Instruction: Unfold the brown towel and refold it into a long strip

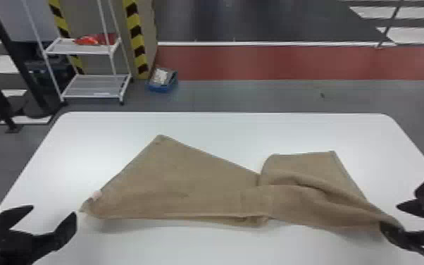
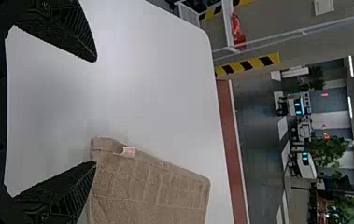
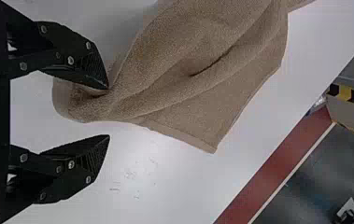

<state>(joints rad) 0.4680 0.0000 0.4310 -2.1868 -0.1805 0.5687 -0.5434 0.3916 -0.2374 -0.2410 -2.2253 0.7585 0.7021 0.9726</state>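
Note:
The brown towel [image 1: 186, 183] lies across the white table, its left part spread flat to a far peak, its right part rumpled and folded over. My left gripper [image 1: 54, 213] stands open just left of the towel's left corner. My right gripper [image 1: 389, 215] is open at the right end, one finger against the cloth. In the left wrist view my left gripper [image 2: 95, 112] has a fingertip beside the towel [image 2: 151, 191] near its small pale tag [image 2: 127, 151]. In the right wrist view one finger of my right gripper [image 3: 109, 111] touches the bunched towel end [image 3: 86, 105].
The white table [image 1: 222, 127] has bare surface beyond the towel and along its left side. On the floor behind stand a white shelf rack [image 1: 91, 86] and a blue bin [image 1: 163, 86], away from the table.

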